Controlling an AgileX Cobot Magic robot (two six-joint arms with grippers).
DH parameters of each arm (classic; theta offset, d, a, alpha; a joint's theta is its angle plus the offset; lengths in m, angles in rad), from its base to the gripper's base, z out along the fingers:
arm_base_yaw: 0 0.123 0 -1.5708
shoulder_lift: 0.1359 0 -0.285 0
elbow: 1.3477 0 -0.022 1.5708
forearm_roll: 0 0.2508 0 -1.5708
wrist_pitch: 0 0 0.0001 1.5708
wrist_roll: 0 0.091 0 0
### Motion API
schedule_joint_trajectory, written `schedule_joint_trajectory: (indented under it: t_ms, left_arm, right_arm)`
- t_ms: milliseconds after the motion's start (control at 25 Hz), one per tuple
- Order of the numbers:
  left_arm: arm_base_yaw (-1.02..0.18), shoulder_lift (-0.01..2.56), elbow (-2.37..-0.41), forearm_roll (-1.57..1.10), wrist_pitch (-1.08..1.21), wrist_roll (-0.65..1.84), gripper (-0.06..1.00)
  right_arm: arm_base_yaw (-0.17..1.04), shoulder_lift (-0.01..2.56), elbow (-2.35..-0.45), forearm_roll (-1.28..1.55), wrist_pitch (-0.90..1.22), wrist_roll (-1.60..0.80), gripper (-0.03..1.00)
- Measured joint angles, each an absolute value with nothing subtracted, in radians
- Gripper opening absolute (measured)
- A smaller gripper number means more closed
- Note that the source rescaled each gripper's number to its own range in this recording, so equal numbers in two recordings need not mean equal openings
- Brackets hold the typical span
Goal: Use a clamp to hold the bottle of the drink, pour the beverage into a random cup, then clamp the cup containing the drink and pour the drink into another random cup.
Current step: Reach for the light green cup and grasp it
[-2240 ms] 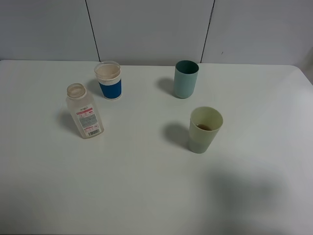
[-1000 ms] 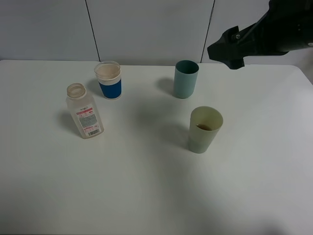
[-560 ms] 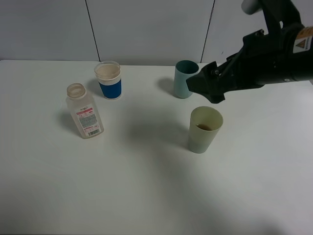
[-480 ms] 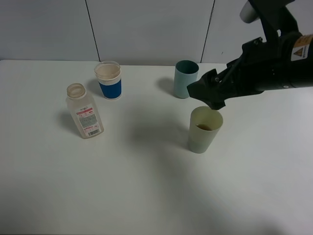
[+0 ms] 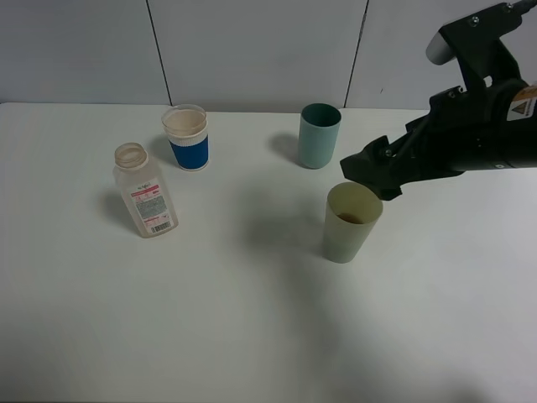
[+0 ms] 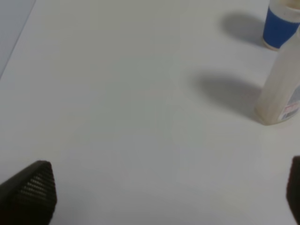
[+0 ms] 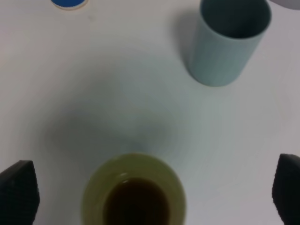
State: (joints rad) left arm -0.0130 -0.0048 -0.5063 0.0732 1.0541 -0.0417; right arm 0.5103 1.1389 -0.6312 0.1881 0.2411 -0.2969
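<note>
Now right hand (image 5: 369, 174) has swung in from the right side, hovering at the rim of yellow-green cup (image 5: 351, 225), jaws wide, gripping nothing. Beverage (image 7: 136, 204) already inside; bottle (image 5: 145, 195) parked on counter (image 5: 252, 319). You're lined up for cup grasp, then teal cup (image 5: 319, 136). Left hand (image 6: 161, 190) open, idle.

On the table (image 5: 252, 319), bottle (image 5: 146, 195) stands upright at left-centre; left cup (image 5: 187, 138) is just behind it and slightly to the right, near but apart. Rear cup (image 5: 319, 136) stands right of centre toward the back wall, well apart from the left cup. Front cup (image 5: 351, 225) is in front of the rear cup and a bit right, apart from it, with drink (image 5: 350, 218) in its bottom. Right gripper (image 5: 367, 174) reaches in from the right, above the front cup's back rim; contact probably none, hard to tell.
</note>
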Motion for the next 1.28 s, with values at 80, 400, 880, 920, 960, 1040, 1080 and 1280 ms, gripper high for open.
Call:
schedule_joint_trajectory:
  t_ms: [80,400,880,920,960,1040,1080,1280]
  left_arm:
    - [-0.013,-0.005,-0.506,0.073,1.054,-0.042,1.0]
    - [-0.013,-0.005,-0.506,0.073,1.054,-0.042,1.0]
    - [-0.013,-0.005,-0.506,0.073,1.054,-0.042,1.0]
    - [-0.013,-0.005,-0.506,0.073,1.054,-0.042,1.0]
    - [-0.013,-0.005,-0.506,0.073,1.054,-0.042,1.0]
    - [-0.013,-0.005,-0.506,0.073,1.054,-0.042,1.0]
    - [-0.013,-0.005,-0.506,0.073,1.054,-0.042,1.0]
    - [-0.013,-0.005,-0.506,0.073,1.054,-0.042,1.0]
  right_arm:
    - [0.505,1.139,-0.631,0.349,0.251,-0.455,1.0]
    - [0.503,1.139,-0.63,0.507,0.282,-0.643,1.0]
    - [0.503,1.139,-0.491,0.283,0.092,-0.528,1.0]
    - [0.503,1.139,-0.47,0.272,0.055,-0.528,1.0]
    - [0.503,1.139,-0.447,0.266,0.016,-0.526,1.0]
    - [0.503,1.139,-0.41,0.264,-0.068,-0.513,1.0]
    - [0.503,1.139,-0.393,0.264,-0.102,-0.504,1.0]
    - [0.503,1.139,-0.354,0.27,-0.133,-0.431,1.0]
